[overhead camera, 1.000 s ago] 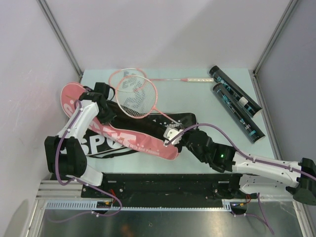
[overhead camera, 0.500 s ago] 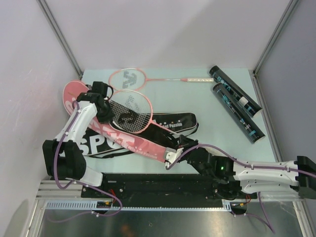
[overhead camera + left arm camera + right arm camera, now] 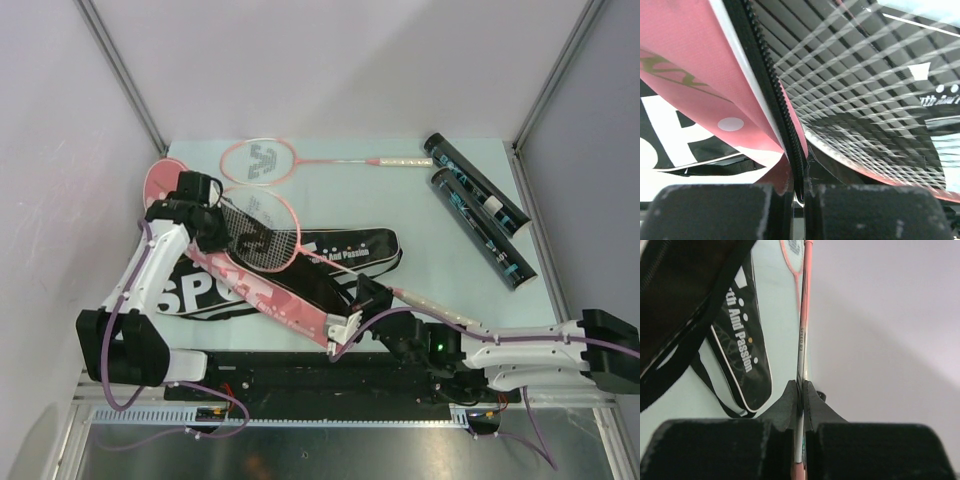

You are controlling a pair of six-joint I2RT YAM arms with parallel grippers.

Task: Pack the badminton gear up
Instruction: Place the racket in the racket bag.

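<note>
**Racket head at the bag mouth, both grippers clamped shut**

So the racket (image 3: 258,228) is being held by its thin shaft in the right gripper (image 3: 801,390). The fingers are being pressed tight together on it, with no gap showing. From the top, that gripper is being held well above the table, near its front edge. The pale handle (image 3: 435,308) is sticking out past it to the right, and the strung head is lying well off to its left.

The head is being rested at the open mouth of the bag (image 3: 240,292). How far inside it is can't really be told.

The left gripper (image 3: 797,192) is closed too, and the bag's zipper edge is being pinched between its pads. The pink flap is being held up on one side, and the strings are lying just beside the pinch on the other.

A second racket (image 3: 258,161) is lying flat at the back of the table, apart from both grippers. Two dark tubes (image 3: 480,205) are lying side by side at the back right, right by the handle end of the second racket.
</note>
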